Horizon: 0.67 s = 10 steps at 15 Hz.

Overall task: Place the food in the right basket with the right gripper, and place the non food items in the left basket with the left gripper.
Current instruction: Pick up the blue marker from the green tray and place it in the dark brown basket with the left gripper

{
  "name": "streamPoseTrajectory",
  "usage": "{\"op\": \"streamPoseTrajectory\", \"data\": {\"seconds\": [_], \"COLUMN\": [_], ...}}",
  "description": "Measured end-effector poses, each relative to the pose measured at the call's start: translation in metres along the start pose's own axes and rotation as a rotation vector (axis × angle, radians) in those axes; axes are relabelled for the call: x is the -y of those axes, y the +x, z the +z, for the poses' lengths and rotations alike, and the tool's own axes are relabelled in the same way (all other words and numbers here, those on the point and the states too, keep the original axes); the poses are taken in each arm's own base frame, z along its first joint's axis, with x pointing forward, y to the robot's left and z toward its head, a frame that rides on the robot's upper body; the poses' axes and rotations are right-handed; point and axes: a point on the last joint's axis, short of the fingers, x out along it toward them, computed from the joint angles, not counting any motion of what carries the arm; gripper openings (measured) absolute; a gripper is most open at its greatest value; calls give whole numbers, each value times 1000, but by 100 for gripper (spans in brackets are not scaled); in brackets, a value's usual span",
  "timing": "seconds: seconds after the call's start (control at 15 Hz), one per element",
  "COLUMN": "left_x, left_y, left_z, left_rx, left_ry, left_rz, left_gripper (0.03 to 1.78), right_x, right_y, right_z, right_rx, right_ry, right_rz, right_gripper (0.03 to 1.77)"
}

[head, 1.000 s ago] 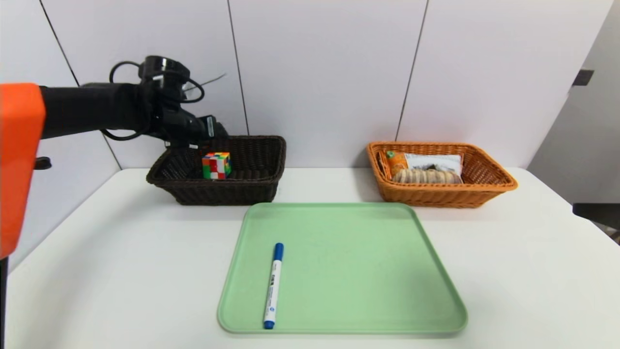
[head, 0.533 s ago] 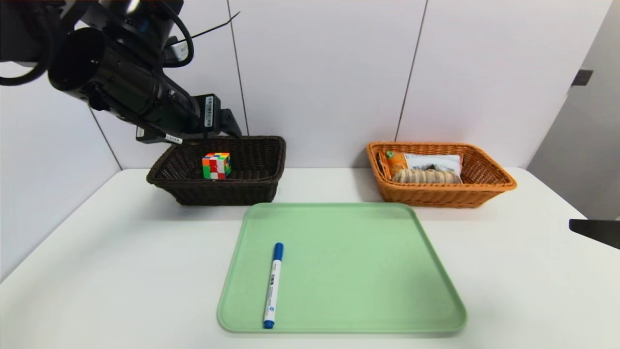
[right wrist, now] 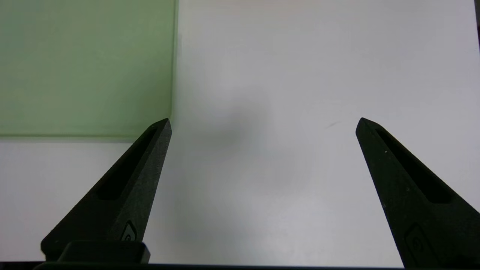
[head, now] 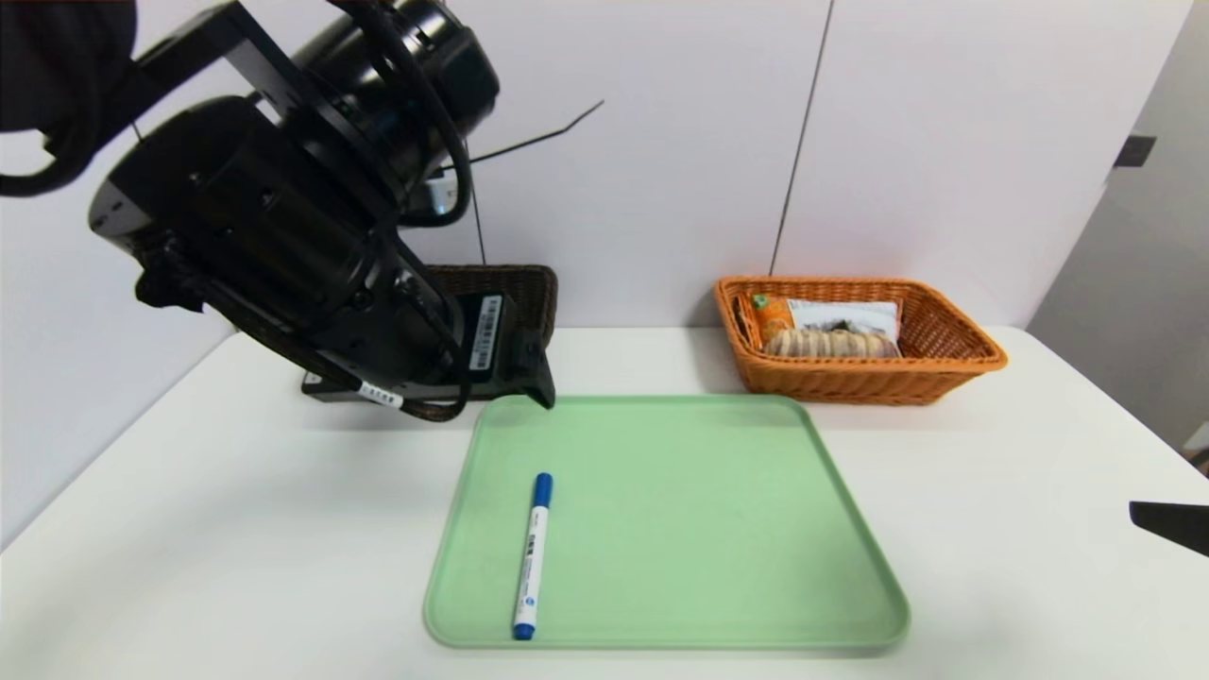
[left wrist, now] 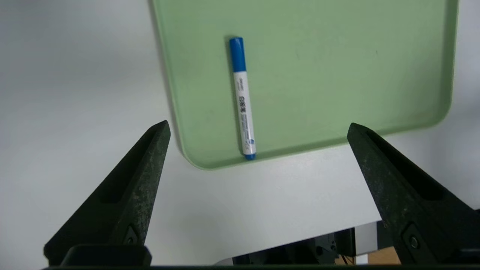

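Two left fingers [left wrist: 142,176] spread wide, empty, marker [left wrist: 242,98] on tray [left wrist: 337,75] between and beyond them

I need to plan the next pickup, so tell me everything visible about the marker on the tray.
The marker is a slim white pen with a blue cap, a blue tip at the other end and small print along its barrel. It lies flat on the green tray, near the tray's left edge, cap pointing toward the baskets. Only the tray touches it; the open left gripper is above it, apart.
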Motion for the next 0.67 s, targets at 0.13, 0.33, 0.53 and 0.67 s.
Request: {"op": "streamPoseTrajectory", "data": {"seconds": [0.13,0.33,0.53,0.67], "left_x": [6,11,15,15], "left_y": [14,38,57,60], "left_z": [-10,-27,-38,-41], "left_rx": [-63,-119,-93,-91], "left_ry": [24,61,81,84], "left_rz": [16,45,37,42], "left_gripper": [168,169,169,169], "right_x": [1,-2,-8,-16], "right_y": [0,2,9,18], "right_z": [-8,-11,1,17], "right_rx": [-75,-137,-88,5], "right_ry": [-39,-81,-142,-137], "right_rz": [0,115,153,181], "right_gripper": [170,170,170,170]}}
